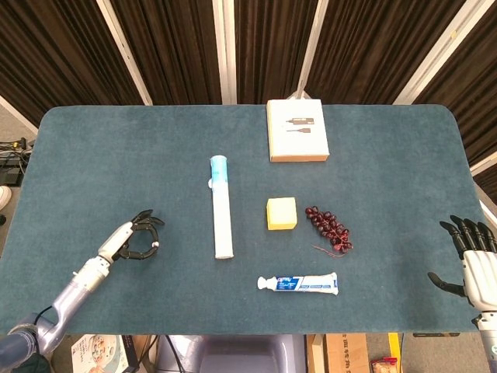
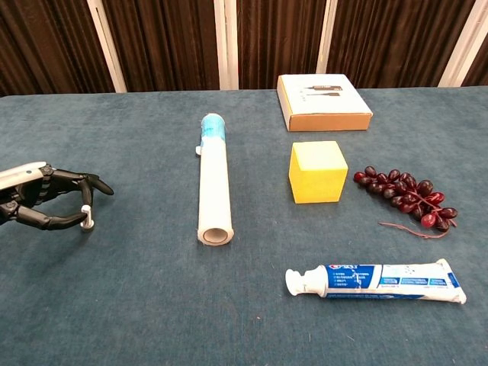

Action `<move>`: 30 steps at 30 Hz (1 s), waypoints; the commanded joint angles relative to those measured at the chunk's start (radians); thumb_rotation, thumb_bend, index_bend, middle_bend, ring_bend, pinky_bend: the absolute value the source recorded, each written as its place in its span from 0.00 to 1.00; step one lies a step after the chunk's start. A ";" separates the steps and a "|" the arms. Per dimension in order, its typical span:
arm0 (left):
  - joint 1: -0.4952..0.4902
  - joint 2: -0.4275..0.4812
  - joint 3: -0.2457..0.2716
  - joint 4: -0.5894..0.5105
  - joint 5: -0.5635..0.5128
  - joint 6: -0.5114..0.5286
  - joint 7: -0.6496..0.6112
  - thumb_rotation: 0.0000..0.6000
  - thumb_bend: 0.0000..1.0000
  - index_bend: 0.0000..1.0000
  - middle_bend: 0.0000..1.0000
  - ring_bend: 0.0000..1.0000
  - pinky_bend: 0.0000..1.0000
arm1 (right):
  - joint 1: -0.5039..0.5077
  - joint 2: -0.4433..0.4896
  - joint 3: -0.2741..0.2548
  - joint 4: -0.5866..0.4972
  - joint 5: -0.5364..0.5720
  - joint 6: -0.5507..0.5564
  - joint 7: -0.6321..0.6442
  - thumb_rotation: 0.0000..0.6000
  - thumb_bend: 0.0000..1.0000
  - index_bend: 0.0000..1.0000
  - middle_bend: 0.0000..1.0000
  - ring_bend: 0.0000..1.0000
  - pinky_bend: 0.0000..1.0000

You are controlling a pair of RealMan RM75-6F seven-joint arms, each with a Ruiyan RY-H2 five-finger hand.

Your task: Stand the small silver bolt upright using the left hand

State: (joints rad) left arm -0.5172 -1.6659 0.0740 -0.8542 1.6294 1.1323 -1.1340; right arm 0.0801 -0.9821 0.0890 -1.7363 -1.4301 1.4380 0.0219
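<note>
Left hand [image 2: 42,200] pinching small bolt [image 2: 88,219] at fingertips, well left of white tube [image 2: 213,179]. Tiny, light, slick metal, probably tippy; hold mid-shank.

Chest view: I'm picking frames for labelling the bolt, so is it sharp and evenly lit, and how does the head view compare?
Chest view: even light, no glare, bolt small but sharp at the left hand; head view: bolt only a tiny pale speck.
</note>
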 commanded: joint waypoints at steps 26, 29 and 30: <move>0.018 0.088 0.013 -0.016 -0.005 0.050 0.037 1.00 0.39 0.13 0.06 0.00 0.00 | 0.001 0.000 0.000 -0.008 0.004 -0.003 -0.008 1.00 0.15 0.18 0.11 0.06 0.00; 0.032 0.120 -0.024 -0.049 -0.017 0.125 0.146 1.00 0.39 0.14 0.07 0.00 0.00 | 0.002 0.000 0.000 -0.010 0.005 -0.003 -0.010 1.00 0.15 0.18 0.11 0.06 0.00; 0.041 0.136 -0.039 -0.073 -0.023 0.157 0.207 1.00 0.39 0.15 0.07 0.00 0.00 | 0.001 -0.001 0.000 -0.011 0.004 -0.002 -0.010 1.00 0.15 0.18 0.11 0.06 0.00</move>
State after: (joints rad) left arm -0.4945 -1.5693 0.0737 -0.8812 1.6202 1.2124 -1.0458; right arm 0.0815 -0.9826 0.0891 -1.7469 -1.4261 1.4356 0.0119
